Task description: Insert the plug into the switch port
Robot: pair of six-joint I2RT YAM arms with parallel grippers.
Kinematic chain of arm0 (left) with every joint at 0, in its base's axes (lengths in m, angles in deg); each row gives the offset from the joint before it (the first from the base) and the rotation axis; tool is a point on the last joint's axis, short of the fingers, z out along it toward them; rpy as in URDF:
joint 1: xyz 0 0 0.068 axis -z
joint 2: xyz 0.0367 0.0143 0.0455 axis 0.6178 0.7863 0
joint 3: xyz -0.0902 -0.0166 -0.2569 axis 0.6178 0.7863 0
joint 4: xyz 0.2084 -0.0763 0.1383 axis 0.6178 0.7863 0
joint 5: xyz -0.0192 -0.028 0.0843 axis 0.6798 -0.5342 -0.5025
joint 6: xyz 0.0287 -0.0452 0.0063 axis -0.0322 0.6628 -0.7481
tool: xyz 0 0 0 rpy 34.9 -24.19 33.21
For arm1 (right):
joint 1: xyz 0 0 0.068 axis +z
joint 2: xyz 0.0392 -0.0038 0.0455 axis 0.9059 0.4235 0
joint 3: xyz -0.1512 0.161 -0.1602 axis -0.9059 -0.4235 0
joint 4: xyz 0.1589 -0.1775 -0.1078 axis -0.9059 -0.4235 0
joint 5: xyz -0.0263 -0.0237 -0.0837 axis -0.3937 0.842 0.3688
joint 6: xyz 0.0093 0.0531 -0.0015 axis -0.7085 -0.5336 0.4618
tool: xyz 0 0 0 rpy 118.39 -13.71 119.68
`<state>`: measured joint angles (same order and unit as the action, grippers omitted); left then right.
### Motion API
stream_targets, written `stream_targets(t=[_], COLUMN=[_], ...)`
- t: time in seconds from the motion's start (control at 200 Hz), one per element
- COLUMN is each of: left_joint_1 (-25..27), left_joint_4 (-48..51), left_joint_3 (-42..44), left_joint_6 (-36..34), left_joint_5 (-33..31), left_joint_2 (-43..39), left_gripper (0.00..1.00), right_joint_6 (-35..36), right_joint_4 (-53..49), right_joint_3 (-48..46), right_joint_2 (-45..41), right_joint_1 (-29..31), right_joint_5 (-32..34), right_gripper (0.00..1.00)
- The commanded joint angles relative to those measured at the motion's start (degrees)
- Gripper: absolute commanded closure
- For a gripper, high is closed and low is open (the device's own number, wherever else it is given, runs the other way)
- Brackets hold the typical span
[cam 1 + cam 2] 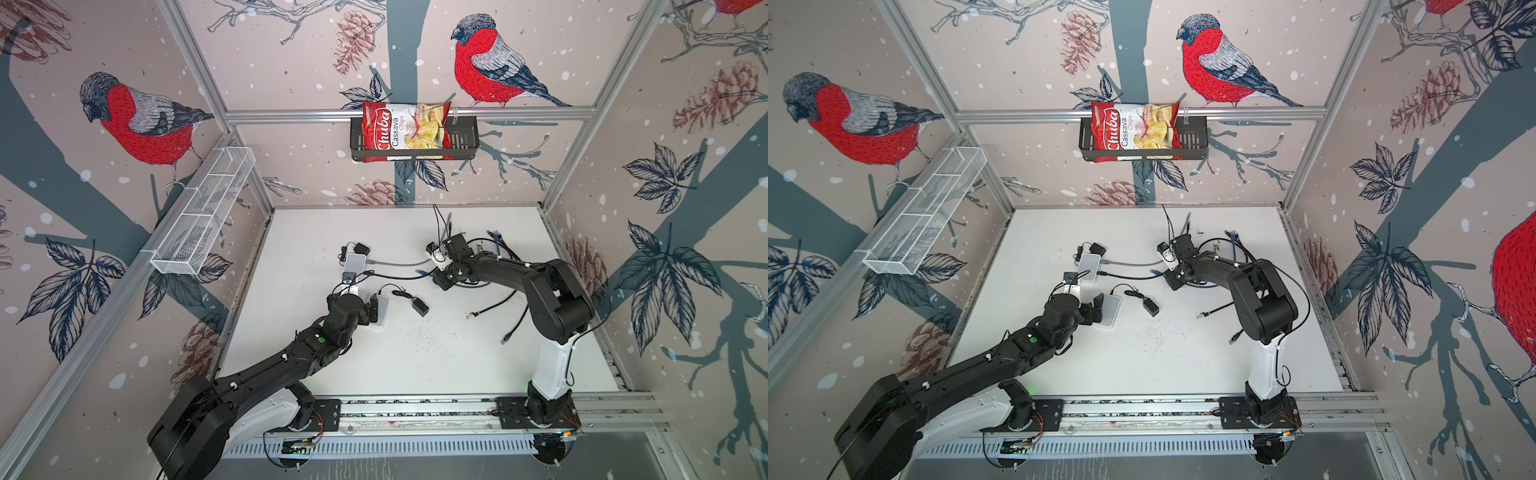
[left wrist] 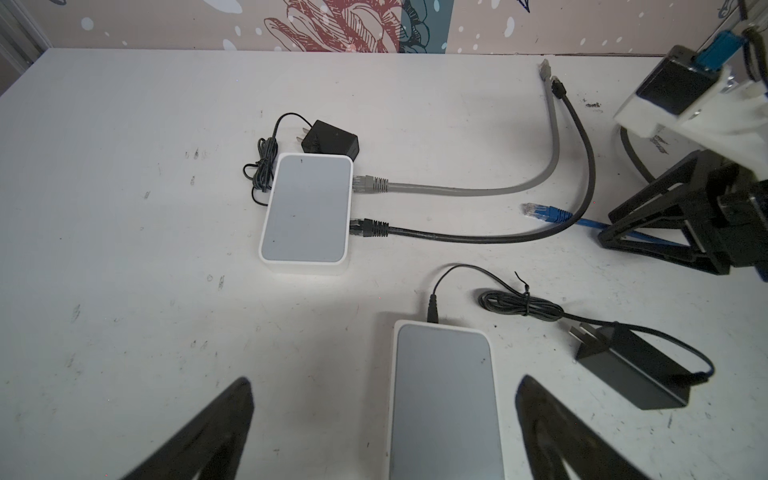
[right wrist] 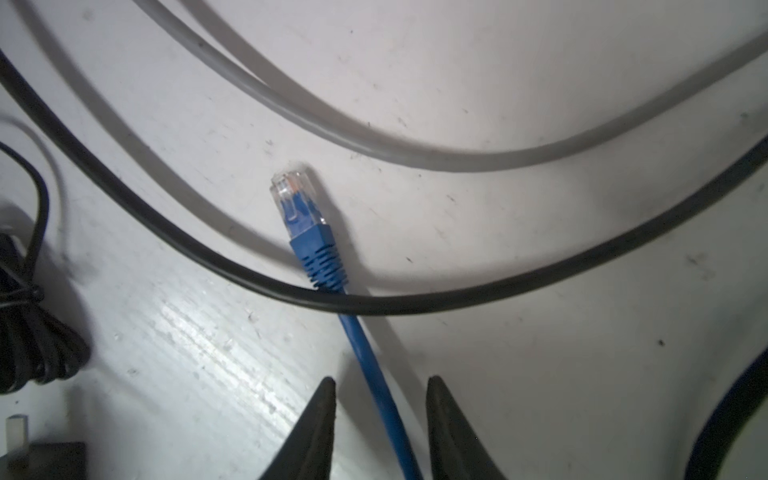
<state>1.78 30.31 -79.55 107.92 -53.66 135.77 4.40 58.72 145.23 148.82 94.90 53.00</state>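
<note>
Right wrist view: right claw (image 3: 382,379), released, straddles the blue ethernet cable (image 3: 361,345); next, clench near its clear plug (image 3: 297,203).

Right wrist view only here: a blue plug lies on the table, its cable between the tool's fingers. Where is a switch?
Observer: A far switch sits left of it in a top view, with a grey cable and a black cable already plugged in.
Operator: Any other switch?
Observer: Yes, a near switch lies between the left tool's open fingers.
Operator: Does the plug face one?
Observer: The blue plug's tip points toward the far switch.
</note>
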Motion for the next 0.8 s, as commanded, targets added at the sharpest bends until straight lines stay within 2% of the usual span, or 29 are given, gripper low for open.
stream_targets(t=[0.0,0.105,0.235,0.385,0.625,0.795], left_joint_1=[-0.04,-0.04,-0.04,-0.04,-0.04,-0.04], left_joint_4=[-1.84,-1.66,-1.65,-1.67,-1.6,-1.38], left_joint_3=[-0.17,-0.17,-0.19,-0.43,-0.5,-0.44], left_joint_6=[-0.98,-1.04,-1.1,-1.22,-1.01,-0.87], left_joint_5=[0.5,0.61,0.46,0.19,0.16,0.19], left_joint_2=[0.08,-0.12,-0.18,-0.09,-0.12,-0.19], left_gripper=[0.03,0.03,0.03,0.03,0.03,0.03], right_joint_6=[1.34,2.32,4.12,5.49,4.42,5.8], right_joint_4=[-0.77,-2.72,-6.49,-12.27,-19.06,-23.15], right_joint_3=[0.96,1.54,2.01,3.82,6.23,7.31], right_joint_2=[0.77,0.88,-0.15,-0.67,-0.05,-0.32], right_joint_1=[0.26,0.27,0.58,0.81,0.85,0.95], right_joint_5=[-0.53,-1.06,-2.11,-2.64,0.48,-2.35], right_gripper=[0.7,0.82,0.88,0.89,0.89,0.88])
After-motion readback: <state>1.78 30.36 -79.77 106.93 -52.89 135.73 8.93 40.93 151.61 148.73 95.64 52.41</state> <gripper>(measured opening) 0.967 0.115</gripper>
